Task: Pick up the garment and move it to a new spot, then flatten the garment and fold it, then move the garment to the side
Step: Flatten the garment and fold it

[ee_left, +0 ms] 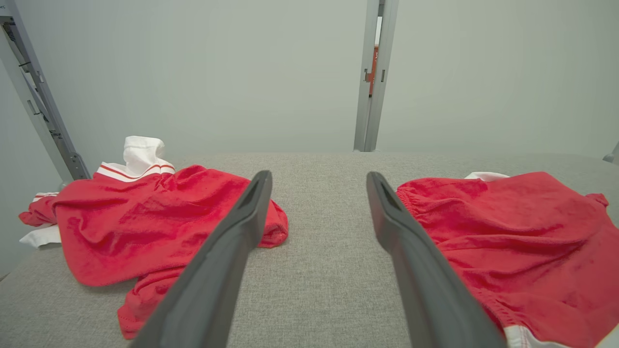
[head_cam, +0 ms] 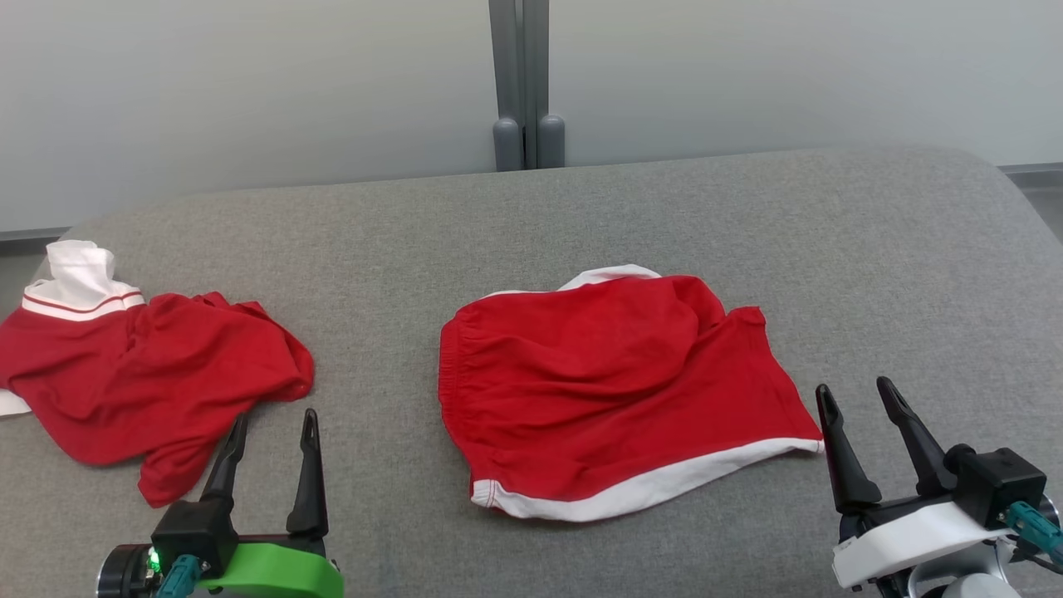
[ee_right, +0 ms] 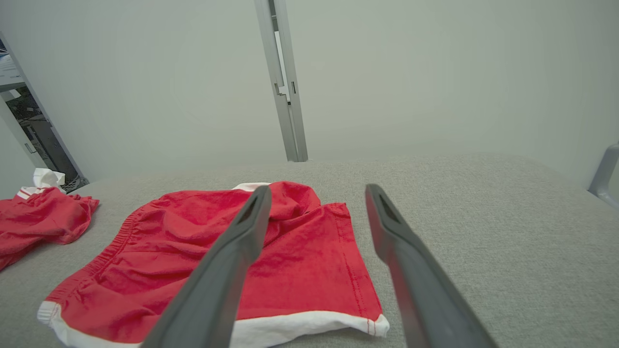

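1. Left gripper [head_cam: 276,417] at the lower left of the head view, green housing behind it; both dark fingers point up the view with a clear gap between them, jaws spread, nothing held.
2. Right gripper [head_cam: 853,385] at the lower right, white housing; its fingers stand just as wide apart and hold nothing. It sits just beside the garment's right corner, not touching it.
3. Garment [head_cam: 614,390] — red shorts with a white band along the near hem and a gathered waist on the left edge. It lies mostly flat in the middle of the grey fabric surface [head_cam: 581,216], between the two grippers. A rumpled fold rises near its far right part, and a strip of white shows at the far edge.
4. Red stitching [ee_right: 370,326] crosses the white band at the near right corner, seen in the right wrist view.
5. Second red garment [head_cam: 149,374] is crumpled at the left end of the surface, well apart from the shorts. Its white part [head_cam: 79,278], with a thin red stripe, sticks up at the far side.
6. Grey post [head_cam: 526,83] stands behind the surface, between pale wall panels.
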